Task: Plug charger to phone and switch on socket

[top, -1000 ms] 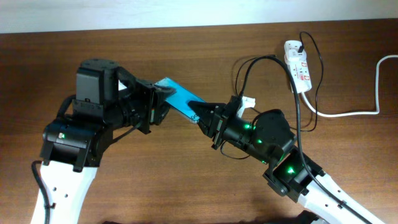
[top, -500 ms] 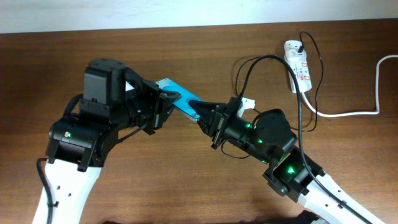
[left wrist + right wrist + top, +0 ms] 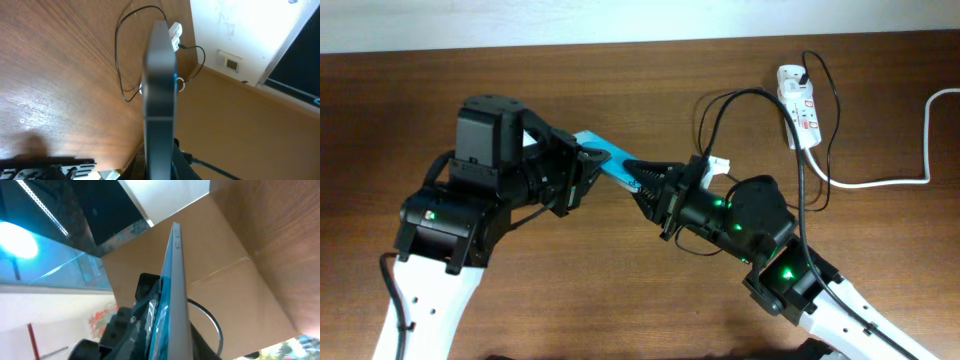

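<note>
Over mid-desk (image 3: 620,80) the phone (image 3: 612,160) is held up at a tilt, screen up. The left tool (image 3: 588,165) is clamped on its left end and the right tool (image 3: 642,180) sits at its right end, but I can't tell if that one is closed on the phone or just touching; both wrist views show the phone edge-on. Far right, the socket (image 3: 798,105) lies well apart from the phone, white cord (image 3: 895,181) trailing right, charger (image 3: 799,180) plugged into its far end, black cable looping back toward the right tool - connector tip can't be made out.
</note>
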`<state>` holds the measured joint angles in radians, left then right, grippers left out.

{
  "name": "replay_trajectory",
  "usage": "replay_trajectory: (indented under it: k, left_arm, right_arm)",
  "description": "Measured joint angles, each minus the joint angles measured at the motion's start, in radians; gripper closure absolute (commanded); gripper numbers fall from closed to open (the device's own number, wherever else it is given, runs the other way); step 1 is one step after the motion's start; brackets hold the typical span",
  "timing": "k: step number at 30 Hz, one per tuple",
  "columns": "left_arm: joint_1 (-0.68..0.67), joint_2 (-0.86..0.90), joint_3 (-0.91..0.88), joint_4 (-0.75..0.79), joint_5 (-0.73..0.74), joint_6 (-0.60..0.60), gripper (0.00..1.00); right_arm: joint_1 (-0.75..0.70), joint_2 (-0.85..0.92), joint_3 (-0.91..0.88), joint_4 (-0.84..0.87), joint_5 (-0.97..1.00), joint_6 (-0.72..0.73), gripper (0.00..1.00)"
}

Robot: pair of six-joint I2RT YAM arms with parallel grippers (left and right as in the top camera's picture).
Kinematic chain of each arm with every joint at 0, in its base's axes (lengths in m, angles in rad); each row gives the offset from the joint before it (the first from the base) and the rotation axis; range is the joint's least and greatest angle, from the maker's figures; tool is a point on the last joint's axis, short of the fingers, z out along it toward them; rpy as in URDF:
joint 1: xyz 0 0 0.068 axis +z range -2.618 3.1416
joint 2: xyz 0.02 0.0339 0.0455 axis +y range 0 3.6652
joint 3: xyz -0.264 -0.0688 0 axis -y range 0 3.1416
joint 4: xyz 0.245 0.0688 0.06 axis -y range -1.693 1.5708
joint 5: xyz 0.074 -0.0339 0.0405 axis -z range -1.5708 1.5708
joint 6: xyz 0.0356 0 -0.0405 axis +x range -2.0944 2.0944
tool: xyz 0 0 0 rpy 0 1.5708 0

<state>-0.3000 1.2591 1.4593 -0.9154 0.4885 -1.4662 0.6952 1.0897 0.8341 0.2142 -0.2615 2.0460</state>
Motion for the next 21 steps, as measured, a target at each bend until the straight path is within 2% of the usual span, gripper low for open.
replay_trajectory:
  k: [3, 6, 8, 11, 16, 18, 20, 21]
  left_arm:
    - [0.0, 0.004, -0.001, 0.0, -0.007, 0.007, 1.0]
    - [0.0, 0.005, -0.001, 0.0, -0.007, 0.039, 1.0]
    - [0.0, 0.005, -0.001, 0.011, -0.011, 0.11, 1.0]
    - [0.0, 0.005, -0.003, 0.051, -0.026, 0.214, 1.0]
    - [0.0, 0.009, -0.007, 0.067, -0.053, 0.425, 1.0]
    - [0.0, 0.009, -0.007, 0.047, -0.054, 0.463, 1.0]
    - [0.0, 0.009, -0.007, 0.044, -0.056, 0.504, 1.0]
    - [0.0, 0.009, -0.007, 0.043, -0.058, 0.527, 1.0]
  right_arm:
    - [0.0, 0.0, 0.0, 0.0, -0.003, -0.006, 0.71]
    - [0.0, 0.0, 0.0, 0.0, -0.003, -0.01, 0.56]
    - [0.0, 0.0, 0.0, -0.007, -0.006, -0.009, 0.46]
    - [0.0, 0.0, 0.006, -0.134, -0.002, -0.016, 0.45]
    - [0.0, 0.0, 0.008, -0.236, 0.086, -0.058, 0.39]
    - [0.0, 0.0, 0.008, -0.237, 0.124, -0.07, 0.34]
    - [0.0, 0.0, 0.008, -0.259, 0.18, -0.123, 0.34]
    - [0.0, 0.0, 0.011, -0.327, 0.23, -0.168, 0.34]
